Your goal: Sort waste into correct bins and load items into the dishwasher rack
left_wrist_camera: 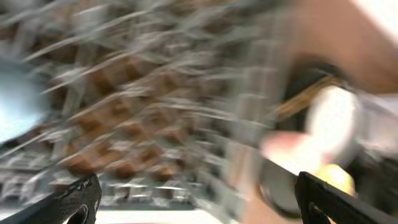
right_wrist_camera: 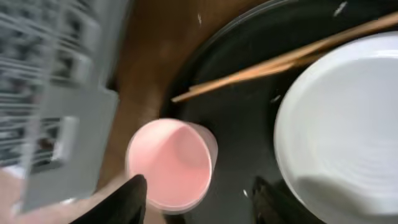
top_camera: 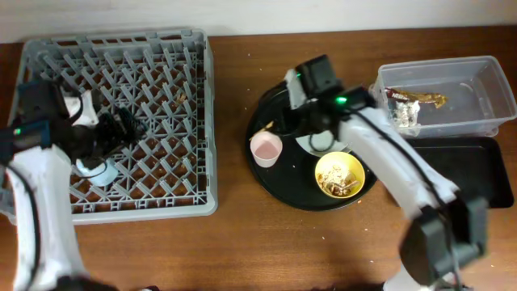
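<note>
**Cups in two places**

The small blue cup (top_camera: 97, 170) sits inside the big grey dishwasher rack (top_camera: 166, 85), near its left side. The left claw (top_camera: 123, 129) hangs over the rack, just beside that cup. The left wrist view is very blurry. It shows the two fingers (left_wrist_camera: 74, 200) wide apart with nothing between them.

The small pink cup (top_camera: 266, 148) stands upright on the left part of the round black tray (top_camera: 283, 182). The right claw (right_wrist_camera: 199, 190) hangs right over it. Its fingers are spread apart, and the cup is close to the left one. I cannot tell if they touch.

The pale plate (right_wrist_camera: 342, 124) lies on the same tray next to the pink cup. The wooden chopsticks (right_wrist_camera: 286, 62) lie along the plate's edge. The yellow bowl (top_camera: 339, 174) is on this tray too, with rice and brown bits (top_camera: 341, 183) inside.

The clear tub (top_camera: 481, 97) holds the gold-brown wrapper (top_camera: 420, 99) and the white tissue (top_camera: 406, 115). The flat black tray (top_camera: 485, 174) lies on the bench (top_camera: 242, 242) beside the tub.
</note>
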Robot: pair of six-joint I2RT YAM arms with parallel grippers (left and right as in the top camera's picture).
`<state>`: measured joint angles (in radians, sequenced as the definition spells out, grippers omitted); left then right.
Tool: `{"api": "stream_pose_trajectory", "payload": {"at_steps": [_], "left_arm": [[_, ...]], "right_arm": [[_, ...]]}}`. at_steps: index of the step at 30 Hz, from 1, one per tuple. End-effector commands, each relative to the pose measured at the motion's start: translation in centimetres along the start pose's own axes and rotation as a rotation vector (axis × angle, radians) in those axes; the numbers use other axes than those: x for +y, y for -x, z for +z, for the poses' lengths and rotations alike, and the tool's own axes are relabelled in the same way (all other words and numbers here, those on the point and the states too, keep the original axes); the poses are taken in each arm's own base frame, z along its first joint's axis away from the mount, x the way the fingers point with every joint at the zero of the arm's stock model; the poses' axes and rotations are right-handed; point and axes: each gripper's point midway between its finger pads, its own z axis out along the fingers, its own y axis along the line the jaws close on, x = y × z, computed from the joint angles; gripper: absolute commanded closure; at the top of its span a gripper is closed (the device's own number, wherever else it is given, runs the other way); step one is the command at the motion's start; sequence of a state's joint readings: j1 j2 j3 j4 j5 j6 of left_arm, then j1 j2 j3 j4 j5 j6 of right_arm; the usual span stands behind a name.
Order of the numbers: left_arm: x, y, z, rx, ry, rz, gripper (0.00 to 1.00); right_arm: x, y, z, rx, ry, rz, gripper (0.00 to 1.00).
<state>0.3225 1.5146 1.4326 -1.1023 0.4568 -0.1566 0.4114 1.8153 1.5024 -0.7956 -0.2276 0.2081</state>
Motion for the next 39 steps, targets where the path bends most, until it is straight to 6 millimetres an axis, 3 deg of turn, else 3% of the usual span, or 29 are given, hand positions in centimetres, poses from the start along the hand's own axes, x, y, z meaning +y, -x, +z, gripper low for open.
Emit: {"api": "stream_pose_trajectory", "payload": {"at_steps": [1, 2, 3, 4, 5, 7, 9, 11, 14, 16, 20, 21, 22, 23, 26, 27, 28, 29, 30, 32, 34, 36, 37, 39], "left_arm": [[-7.7, -1.0, -4.3, -0.056, -0.330, 0.211, 0.01], [-8.6, -1.5, -4.5, -0.044, -0.375, 0.220, 0.01], [-9.9, -2.1, -4.6, -0.024, -0.429, 0.233, 0.01], [-10.6, -2.4, -4.7, -0.012, -0.457, 0.245, 0.01], [-11.6, -3.0, -4.7, 0.004, -0.494, 0.261, 0.01], [-13.4, -3.8, -4.9, 0.030, -0.564, 0.293, 0.01], [-15.6, -4.5, -5.4, 0.040, -0.652, 0.351, 0.01], [-18.0, -5.1, -6.1, 0.043, -0.756, 0.417, 0.01], [-21.6, -6.1, -7.3, 0.078, -0.912, 0.459, 0.01], [-23.8, -7.4, -8.7, 0.118, -1.037, 0.516, 0.01], [-26.7, -10.6, -9.6, 0.210, -1.140, 0.592, 0.02], [-27.0, -11.2, -9.9, 0.226, -1.163, 0.606, 0.06], [-27.4, -12.0, -10.5, 0.258, -1.201, 0.619, 0.21], [-27.6, -12.4, -10.8, 0.274, -1.223, 0.624, 0.29], [-27.6, -12.5, -11.0, 0.282, -1.237, 0.626, 0.38], [-27.7, -12.5, -11.0, 0.279, -1.238, 0.630, 0.40], [-27.7, -12.4, -11.0, 0.273, -1.238, 0.635, 0.41], [-27.7, -12.3, -10.8, 0.264, -1.226, 0.636, 0.42], [-27.6, -12.0, -10.2, 0.244, -1.191, 0.633, 0.42], [-27.5, -11.5, -9.4, 0.216, -1.142, 0.629, 0.42], [-26.9, -10.5, -9.2, 0.190, -1.116, 0.606, 0.44], [-24.2, -7.9, -7.3, 0.131, -0.960, 0.496, 0.46], [-21.6, -6.1, -5.6, 0.086, -0.801, 0.416, 0.47], [-11.9, -2.6, -2.1, -0.003, -0.299, 0.180, 0.47]], "right_arm": [[-1.5, -2.2, 5.7, 0.112, -0.051, 0.097, 0.55], [-1.6, -2.8, 7.0, 0.141, -0.040, 0.104, 0.62], [-1.6, -3.3, 7.7, 0.166, -0.028, 0.113, 0.81], [-1.6, -3.2, 7.6, 0.164, -0.021, 0.116, 0.88], [-0.9, -2.4, 6.4, 0.144, 0.010, 0.117, 0.96], [0.0, -1.1, 3.6, 0.110, 0.074, 0.126, 0.96], [2.9, 1.4, -4.5, 0.009, 0.332, 0.050, 0.96], [5.9, 2.6, -12.9, -0.160, 0.589, -0.130, 0.96], [8.5, 2.0, -19.5, -0.299, 0.746, -0.306, 0.96], [10.2, 1.7, -21.6, -0.327, 0.874, -0.362, 0.96], [12.4, 1.7, -21.9, -0.355, 0.925, -0.457, 0.96], [13.0, 1.8, -22.0, -0.365, 0.934, -0.480, 0.96], [13.6, 1.9, -22.1, -0.381, 0.941, -0.512, 0.96], [13.9, 2.0, -22.1, -0.388, 0.942, -0.523, 0.96], [14.1, 2.0, -22.1, -0.373, 0.946, -0.503, 0.96], [14.1, 1.8, -22.0, -0.365, 0.948, -0.495, 0.87], [14.1, 1.8, -22.0, -0.363, 0.948, -0.492, 0.70], [14.0, 1.8, -22.0, -0.361, 0.947, -0.490, 0.43], [13.8, 2.0, -21.8, -0.357, 0.934, -0.468, 0.37], [13.0, 2.4, -21.9, -0.365, 0.920, -0.446, 0.35], [10.9, 3.3, -22.4, -0.396, 0.884, -0.398, 0.34], [8.2, 4.3, -23.1, -0.424, 0.842, -0.321, 0.34], [6.5, 4.5, -23.4, -0.428, 0.818, -0.265, 0.34], [3.3, 3.5, -21.1, -0.327, 0.676, -0.053, 0.34]]}}
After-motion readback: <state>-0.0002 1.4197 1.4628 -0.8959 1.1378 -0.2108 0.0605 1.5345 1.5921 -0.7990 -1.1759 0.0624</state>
